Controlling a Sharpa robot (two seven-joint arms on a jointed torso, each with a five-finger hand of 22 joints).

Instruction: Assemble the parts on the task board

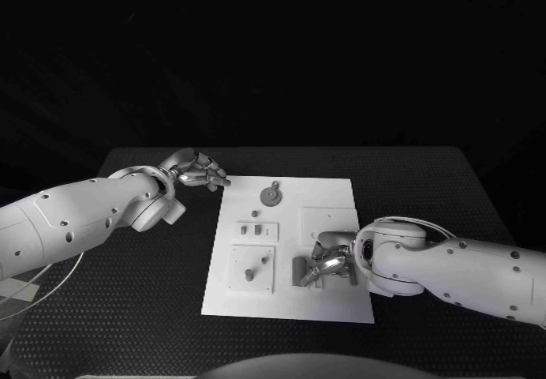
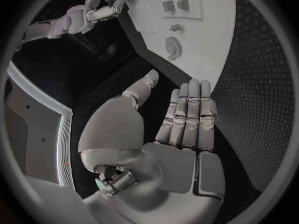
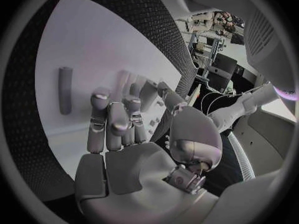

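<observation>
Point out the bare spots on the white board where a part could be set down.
On the task board, bare strips lie along the near edge and along the far right corner beyond the square plate. The near right is crowded: the right hand sits over the long part. The left hand hovers off the far left corner.

Left hand [image 1: 196,169] open, right hand [image 1: 327,260] with fingers curled in

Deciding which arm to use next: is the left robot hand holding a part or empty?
Empty. The left robot hand has its fingers extended side by side with nothing between them and the thumb, hovering off the task board edge.
</observation>
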